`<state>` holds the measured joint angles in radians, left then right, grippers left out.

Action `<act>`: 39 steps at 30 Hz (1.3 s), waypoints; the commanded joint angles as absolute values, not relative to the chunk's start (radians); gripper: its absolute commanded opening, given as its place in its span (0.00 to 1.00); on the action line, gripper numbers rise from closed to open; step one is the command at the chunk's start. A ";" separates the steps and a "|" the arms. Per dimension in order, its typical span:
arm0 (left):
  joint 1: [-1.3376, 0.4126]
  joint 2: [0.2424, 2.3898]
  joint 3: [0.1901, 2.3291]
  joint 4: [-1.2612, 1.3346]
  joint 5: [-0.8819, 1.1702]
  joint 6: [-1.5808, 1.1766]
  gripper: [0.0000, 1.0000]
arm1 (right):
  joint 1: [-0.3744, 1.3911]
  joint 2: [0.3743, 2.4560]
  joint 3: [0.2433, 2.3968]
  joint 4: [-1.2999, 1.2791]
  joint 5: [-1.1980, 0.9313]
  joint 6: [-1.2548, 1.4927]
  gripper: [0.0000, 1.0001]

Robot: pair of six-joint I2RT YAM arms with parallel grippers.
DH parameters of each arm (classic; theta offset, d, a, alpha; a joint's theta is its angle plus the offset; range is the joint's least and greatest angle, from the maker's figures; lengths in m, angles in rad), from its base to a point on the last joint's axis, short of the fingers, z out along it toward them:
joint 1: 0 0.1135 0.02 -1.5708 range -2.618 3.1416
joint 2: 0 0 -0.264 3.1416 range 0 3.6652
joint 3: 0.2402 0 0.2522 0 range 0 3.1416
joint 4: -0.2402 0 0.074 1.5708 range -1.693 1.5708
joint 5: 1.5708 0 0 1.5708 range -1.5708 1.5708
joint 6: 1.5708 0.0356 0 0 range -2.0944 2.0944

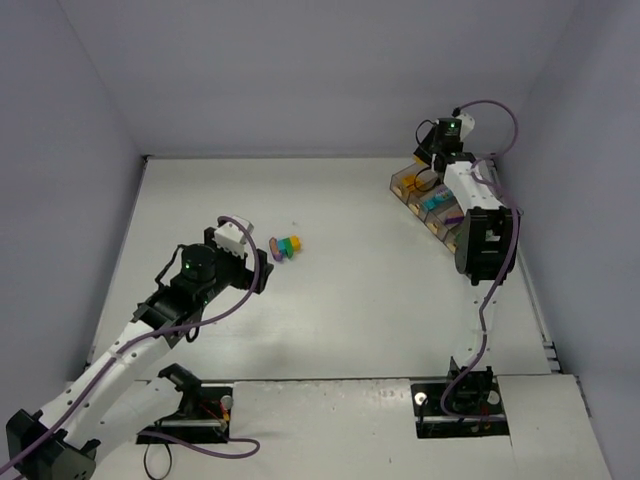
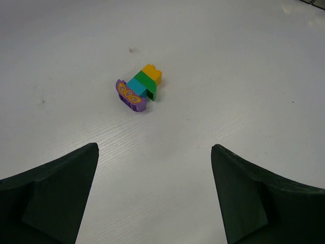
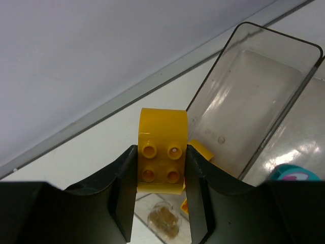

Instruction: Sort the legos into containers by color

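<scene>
The right gripper (image 3: 161, 170) squeezes a yellow brick (image 3: 162, 147) tight over the end of the bins (image 3: 254, 81), so next it should open up and drop it in, while the left gripper (image 2: 155, 195) hangs wide open near 4 bricks (image 2: 138, 87) clumped on the table (image 2: 233, 76).

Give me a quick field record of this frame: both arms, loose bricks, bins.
left gripper: fingers open, empty, short of the brick cluster
brick cluster: purple, teal, green and yellow bricks pressed together on the table
right gripper: fingers shut on a yellow brick, held over the containers
bin contents: teal brick in one bin; a yellow piece just behind the held one
</scene>
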<state>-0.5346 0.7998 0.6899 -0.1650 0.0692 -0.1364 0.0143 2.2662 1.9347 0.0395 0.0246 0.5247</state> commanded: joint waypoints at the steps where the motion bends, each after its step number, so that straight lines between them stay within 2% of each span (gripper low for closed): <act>1: -0.532 0.821 0.718 -0.135 0.055 -0.158 0.85 | 0.009 2.272 2.026 0.095 0.084 0.522 0.12; 7: -0.532 0.842 0.727 -0.144 0.049 -0.156 0.85 | -0.028 2.292 1.994 0.100 0.103 0.557 0.13; 10: -0.532 0.847 0.723 -0.132 0.049 -0.153 0.85 | -0.038 2.301 1.990 0.101 0.095 0.557 0.17; 15: -0.532 0.874 0.726 -0.118 0.058 -0.155 0.85 | -0.049 2.307 1.976 0.103 0.081 0.563 0.31; 18: -0.534 0.894 0.733 -0.115 0.058 -0.155 0.85 | -0.060 2.319 1.976 0.103 0.048 0.574 0.47; 21: -0.532 0.904 0.736 -0.104 0.045 -0.161 0.85 | -0.064 2.327 1.980 0.106 0.023 0.565 0.55; 28: -0.532 0.931 0.745 -0.089 0.035 -0.143 0.85 | -0.072 2.280 1.941 0.120 -0.038 0.546 0.58; 39: -0.473 1.150 0.882 -0.160 0.285 0.181 0.85 | -0.069 1.860 1.643 0.160 -0.299 0.387 0.61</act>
<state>-0.5053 1.1110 0.7944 -0.1791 0.1764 0.0536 -0.0658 2.0708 1.6646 0.0853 -0.1940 0.4480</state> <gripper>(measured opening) 0.851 0.605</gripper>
